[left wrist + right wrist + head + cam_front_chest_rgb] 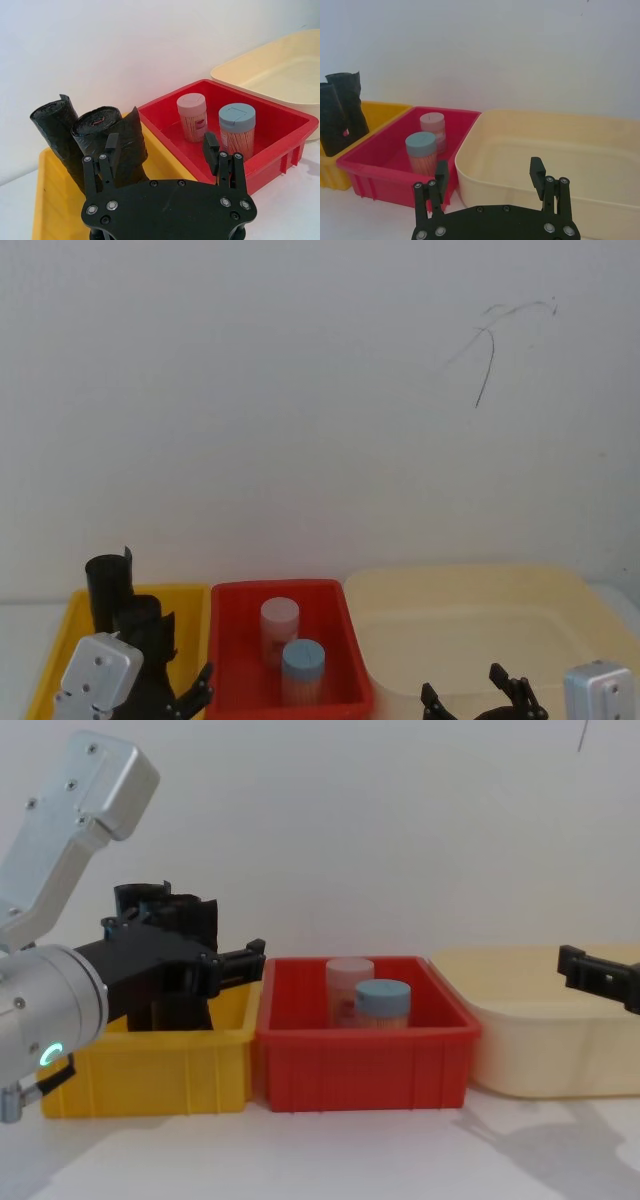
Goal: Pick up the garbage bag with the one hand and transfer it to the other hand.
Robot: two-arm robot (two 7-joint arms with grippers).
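1. A white table (330,1150) is carrying three bins in a row against a plain white wall (300,390). A yellow bin (150,1070) is sitting on the left, a red bin (360,1070) in the middle and a cream bin (540,1050) on the right. A thin dark scribble (490,350) is showing high on the wall, to the right.
2. In the red bin a pink-lidded jar (192,117) is standing just behind a blue-lidded jar (236,127), the two close together.
3. The garbage bag (132,142) is standing in the far part of the yellow bin. A second black roll (52,127) is standing just beside it, to its left and a little farther back.
4. The bag's foot is dropping out of sight behind the bin wall. In the chest view the left arm (60,850) is covering most of both rolls. The head view is cutting both grippers off at its near edge, and the chest view is clipping the right one at its right edge.
5. The left gripper (161,145) is hovering over the yellow bin on the near side of the bag, jaws spread wide and holding nothing. One finger (112,150) is overlapping the bag in the left wrist view. It seems to be just short of it, though I cannot tell whether they are touching.
6. The right gripper (489,171) is hanging at the near rim of the cream bin, well apart from the bag, jaws gaping and empty.
7. The bag is standing upright, its long axis running vertically and its ragged end pointing up.
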